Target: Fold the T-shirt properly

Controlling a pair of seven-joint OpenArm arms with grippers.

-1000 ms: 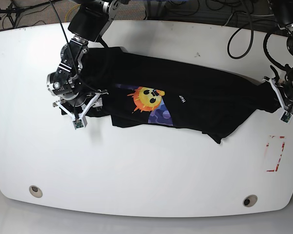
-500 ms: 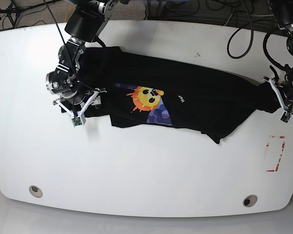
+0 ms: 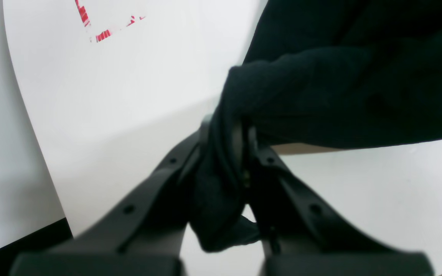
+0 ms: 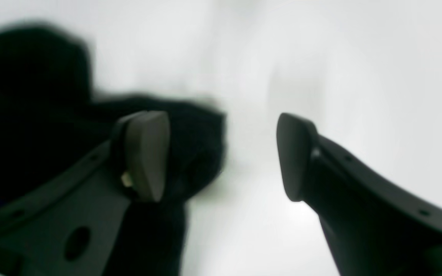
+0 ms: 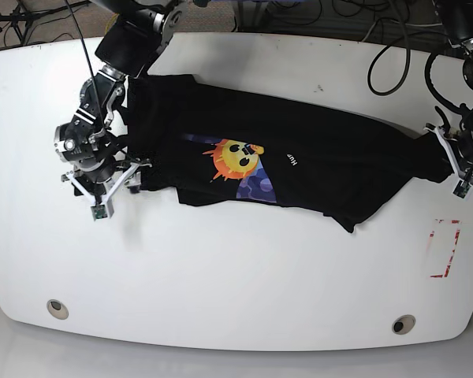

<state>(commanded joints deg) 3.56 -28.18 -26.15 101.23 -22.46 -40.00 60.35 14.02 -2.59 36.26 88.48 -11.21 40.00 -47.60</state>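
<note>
Base view gives you the whole layout: the T-shirt (image 5: 299,169) lies spread across the far half of the white table (image 5: 221,283), stretched from the left side toward the right edge, its yellow-orange emoji face (image 5: 238,157) and purple-blue graphic showing near the middle with a bit of white lettering just to the right. Your left gripper (image 5: 455,161) sits at the right end of the cloth, where the fabric is drawn into a narrow bunch; in the left wrist view you can see its two dark fingers (image 3: 159,184) clenched on a thick fold of the black T-shirt (image 3: 343,84), the cloth pinched tight between them and hanging over the white surface. A red marking (image 5: 445,248) sits on the table near that gripper, toward the near right. Your right gripper (image 5: 102,185) is at the left end of the shirt, beside the sleeve area; the right wrist view shows its fingers (image 4: 146,153) spread wide apart with bare table between them and nothing held, the black cloth lying just behind and beside the left-hand finger. Whether that finger touches the fabric is hard to tell, as the view is blurred.
</note>
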